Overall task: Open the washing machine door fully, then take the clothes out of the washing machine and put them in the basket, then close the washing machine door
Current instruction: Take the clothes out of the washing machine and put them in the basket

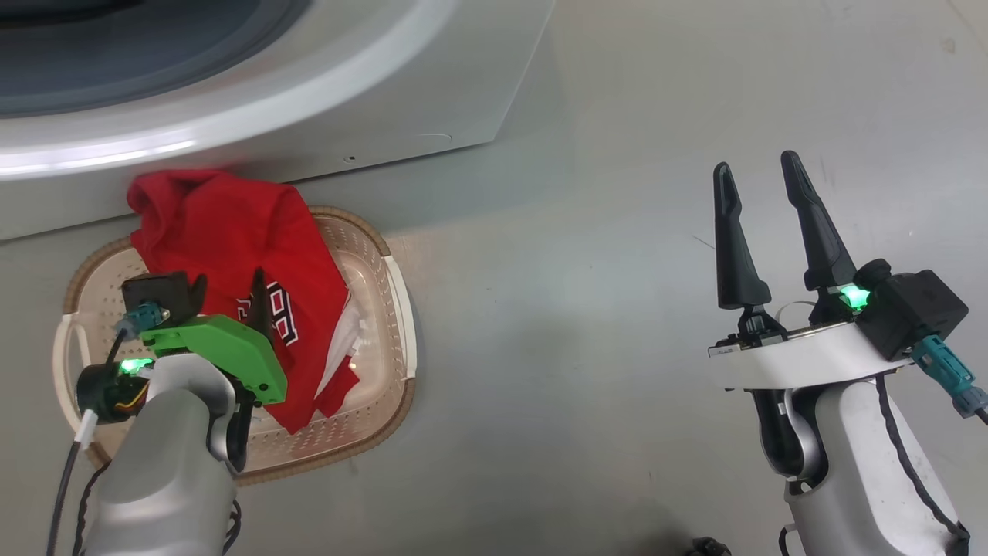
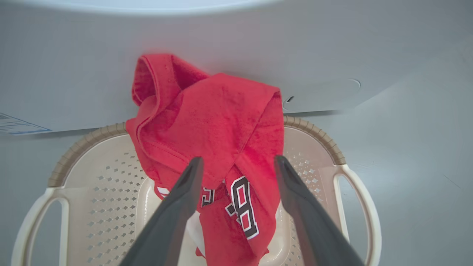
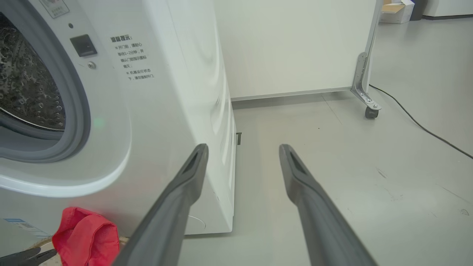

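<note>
The clothes [image 1: 224, 232], a red jersey with white-edged lettering, lie heaped in the cream basket [image 1: 401, 309] and hang over its far rim against the washing machine [image 1: 386, 100]. My left gripper [image 1: 228, 297] hovers over the basket, open. In the left wrist view its fingers [image 2: 184, 192] stand wide apart on either side of the clothes [image 2: 214, 114], above the basket [image 2: 314, 129]. My right gripper [image 1: 756, 162] is open over bare floor to the right, holding nothing. The right wrist view shows that gripper [image 3: 244, 146], the washing machine [image 3: 166, 111] with its steel drum [image 3: 22, 81] exposed, and the clothes [image 3: 85, 236]. The washing machine door is out of view.
The basket sits on the grey floor right against the washer's front. A white panel [image 3: 295, 48] on a caster [image 3: 370, 111] stands behind the washer, with a black cable [image 3: 425, 129] running across the floor. A blue label sticker [image 2: 18, 125] is on the washer's lower front.
</note>
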